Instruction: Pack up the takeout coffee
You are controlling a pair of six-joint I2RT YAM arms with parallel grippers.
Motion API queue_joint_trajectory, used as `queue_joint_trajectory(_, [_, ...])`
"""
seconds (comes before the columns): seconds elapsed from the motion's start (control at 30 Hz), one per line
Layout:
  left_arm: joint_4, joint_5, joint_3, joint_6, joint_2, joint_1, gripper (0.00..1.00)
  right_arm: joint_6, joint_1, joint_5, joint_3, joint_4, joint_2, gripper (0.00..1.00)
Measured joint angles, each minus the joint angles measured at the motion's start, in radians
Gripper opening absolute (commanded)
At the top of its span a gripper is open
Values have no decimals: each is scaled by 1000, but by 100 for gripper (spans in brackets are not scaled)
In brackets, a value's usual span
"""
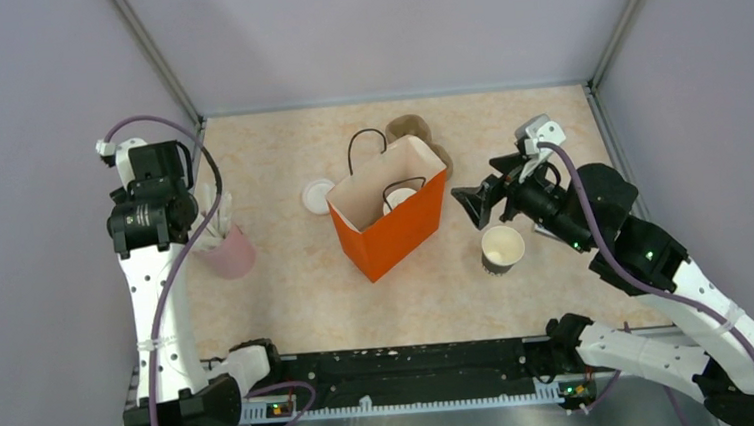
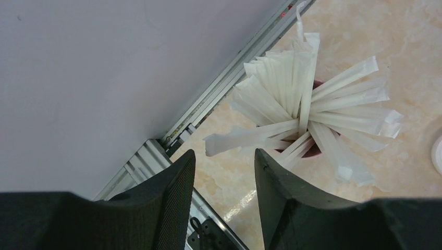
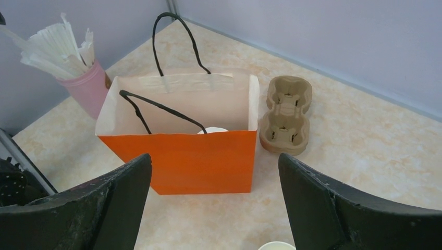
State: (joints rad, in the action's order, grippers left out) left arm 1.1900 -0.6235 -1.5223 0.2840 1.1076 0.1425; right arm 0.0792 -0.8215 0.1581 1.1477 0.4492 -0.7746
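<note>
The takeout coffee cup (image 1: 503, 247), pale tan with a dark band at its base, stands upright and uncovered on the table (image 1: 289, 299), just right of the orange paper bag (image 1: 395, 234); only a sliver of its rim (image 3: 276, 246) shows at the bottom edge of the right wrist view. A loose white lid (image 1: 319, 196) lies flat on the table on the far side of the bag, to its left and apart from the cup. The bag stands open with its black handles up, and a round white top (image 1: 399, 198) shows inside it; what it sits on cannot be told. The right pincer (image 1: 473, 209) hovers just beyond the cup, pointed at the bag's side, its jaws spread wide and released with nothing between them (image 3: 215, 208). Behind the bag lies a brown pulp two-cup tray (image 3: 285, 114), both wells unfilled. Well off to the left, by the wall, a pink cup (image 1: 227, 251) holds a fan of paper-wrapped straws (image 2: 307, 94). The left pincer (image 2: 224, 156) hangs over that cup, its jaws partly apart and gripping nothing, one straw tip lying just beyond the gap.
</note>
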Motion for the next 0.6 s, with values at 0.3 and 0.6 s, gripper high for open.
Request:
queue_joint_trajectory(0.3, [-17, 2, 54, -10, 8, 3, 34, -17, 0, 13, -27, -2, 16, 89])
queue_joint_trajectory(0.6, [-48, -23, 69, -44, 16, 5, 35, -19, 0, 41, -29, -8, 35, 89])
